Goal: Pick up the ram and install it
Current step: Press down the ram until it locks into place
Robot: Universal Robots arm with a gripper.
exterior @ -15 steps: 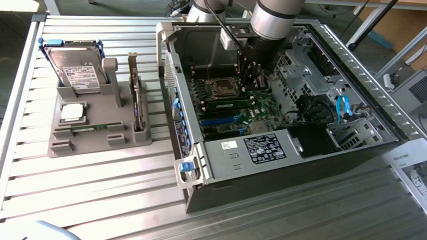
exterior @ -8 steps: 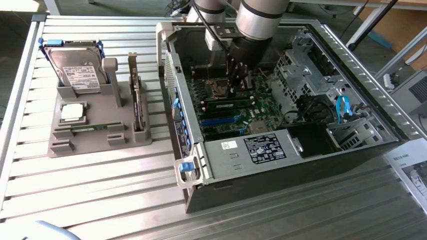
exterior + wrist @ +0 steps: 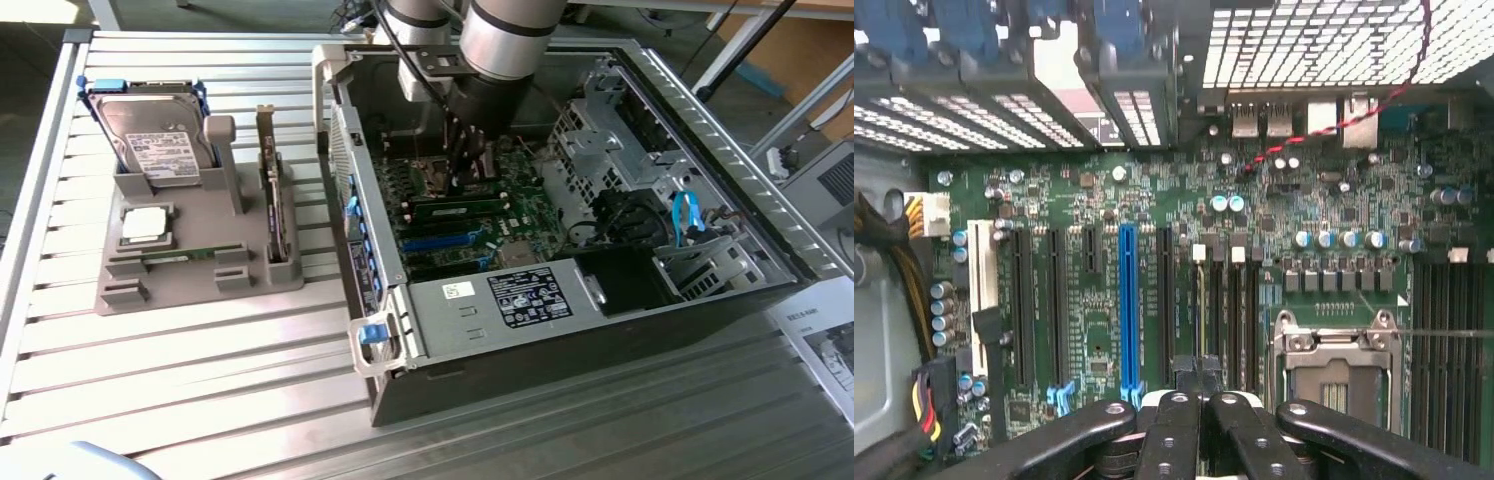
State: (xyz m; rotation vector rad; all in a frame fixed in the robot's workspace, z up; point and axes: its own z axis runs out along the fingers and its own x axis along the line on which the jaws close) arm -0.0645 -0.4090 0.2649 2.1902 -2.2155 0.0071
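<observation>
Inside the open computer case (image 3: 694, 130), the shut hand (image 3: 1199, 400) presses the ram (image 3: 461, 210).

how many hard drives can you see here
1. The hard drive stands upright in the grey holder at the exterior view's left. Others may sit hidden in the computer case bays.

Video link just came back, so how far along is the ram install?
Done: the ram already stands in a motherboard slot inside the case. In hand: the shut end effector is directly over the ram, at its top edge. Left: I cannot tell whether the ram is fully seated or its clips are latched.
</observation>
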